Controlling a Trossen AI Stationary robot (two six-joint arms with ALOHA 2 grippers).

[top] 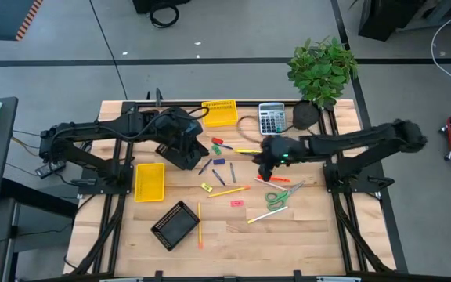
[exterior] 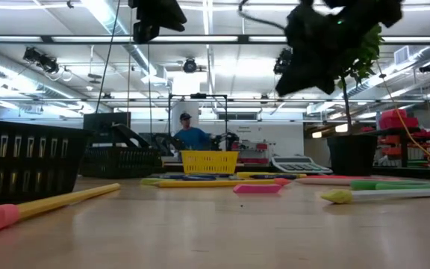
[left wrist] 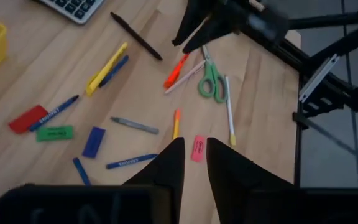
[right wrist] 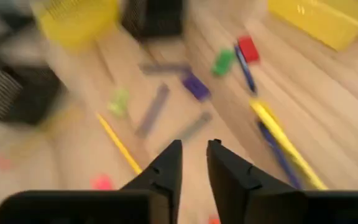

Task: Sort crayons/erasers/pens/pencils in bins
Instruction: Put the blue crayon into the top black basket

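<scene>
Crayons (top: 219, 178), erasers (top: 236, 203), pens and pencils (top: 229, 191) lie loose on the middle of the wooden table. Two yellow bins (top: 219, 112) (top: 149, 180) and two black mesh bins (top: 174, 225) (top: 185, 154) stand around them. My left gripper (top: 185, 149) hangs over the far-left mesh bin, slightly open and empty; its wrist view (left wrist: 191, 165) shows a pink eraser (left wrist: 197, 148), blue crayons (left wrist: 131, 162) and a black pen (left wrist: 135, 36) below. My right gripper (top: 266, 166) hovers, slightly open and empty, above the table to the right of the pile; its blurred wrist view (right wrist: 193, 163) looks over the scattered pieces.
Green-handled scissors (top: 279, 196) lie to the right of the pile, and a grey calculator (top: 272, 118) and a potted plant (top: 322, 70) stand at the far right. A long pencil (top: 199, 223) lies beside the near mesh bin. A person shows in the room beyond (exterior: 191, 133).
</scene>
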